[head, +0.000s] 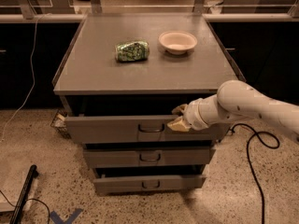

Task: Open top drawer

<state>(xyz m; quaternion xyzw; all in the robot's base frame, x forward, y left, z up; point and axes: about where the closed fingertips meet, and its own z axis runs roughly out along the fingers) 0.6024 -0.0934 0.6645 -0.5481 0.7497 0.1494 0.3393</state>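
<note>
The top drawer is the wide grey one just under the cabinet top. It stands pulled out a little, with a dark gap above its front. Its small dark loop handle sits at the centre of the front. My gripper comes in from the right on a white arm. Its tan fingers straddle the drawer front's top edge just right of the handle, one above and behind the edge, one on the front face.
A grey cabinet top carries a crumpled green bag and a white bowl. Two narrower drawers sit below, both slightly out. A black cable runs on the floor at right, a dark bar lies at lower left.
</note>
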